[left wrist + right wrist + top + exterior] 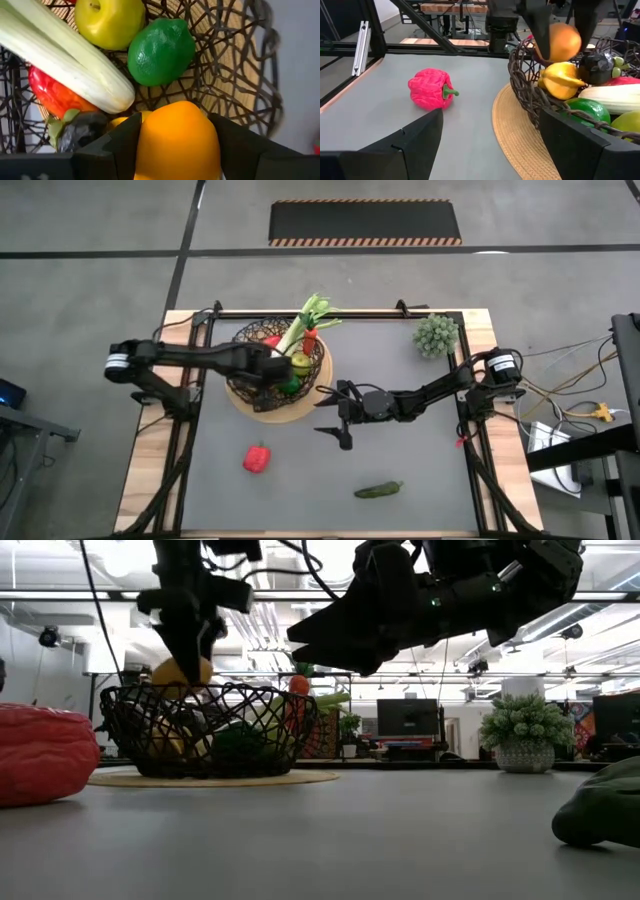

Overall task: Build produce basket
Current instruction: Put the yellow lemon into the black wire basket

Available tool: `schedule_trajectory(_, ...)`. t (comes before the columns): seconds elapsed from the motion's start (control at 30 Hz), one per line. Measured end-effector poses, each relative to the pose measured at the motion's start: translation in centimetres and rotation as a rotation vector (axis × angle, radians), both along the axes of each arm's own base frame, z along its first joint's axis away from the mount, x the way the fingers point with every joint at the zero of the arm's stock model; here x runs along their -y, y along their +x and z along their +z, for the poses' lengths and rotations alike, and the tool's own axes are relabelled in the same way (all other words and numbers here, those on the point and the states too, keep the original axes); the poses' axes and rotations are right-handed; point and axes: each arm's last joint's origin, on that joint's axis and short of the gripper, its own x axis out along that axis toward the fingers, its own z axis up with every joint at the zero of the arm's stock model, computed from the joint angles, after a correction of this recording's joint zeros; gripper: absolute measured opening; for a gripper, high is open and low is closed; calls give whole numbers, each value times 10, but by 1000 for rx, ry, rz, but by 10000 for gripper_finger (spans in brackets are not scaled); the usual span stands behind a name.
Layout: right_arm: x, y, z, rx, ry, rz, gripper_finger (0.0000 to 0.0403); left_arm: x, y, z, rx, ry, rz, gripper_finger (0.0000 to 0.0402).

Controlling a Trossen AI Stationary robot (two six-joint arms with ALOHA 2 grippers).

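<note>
On the grey bench [400, 430], the left claw [177, 150] grips an orange fruit [177, 142] above the basket [250, 395], seen only in the wrist and low views; the right claw [335, 416] hangs wide.

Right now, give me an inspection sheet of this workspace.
Surface: grey mat on a wood table.
Job's things: basket holds leek, lime, apple; red pepper and cucumber lie outside.
Clutter: spiky plant at the far corner.
Grippers: left gripper shut on orange fruit over the basket; right gripper open beside it.
Cables: bundle off the right edge.
Surroundings: office room, monitors.
</note>
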Motion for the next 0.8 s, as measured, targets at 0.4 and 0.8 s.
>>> schedule_trajectory(0.4,-3,-1,-1,-14,1,8,307,-30,20,-30,-116,-14,-81,198)
schedule_trajectory(0.8,-3,-1,-1,-17,12,6,304,-46,27,-41,-111,-45,-97,198)
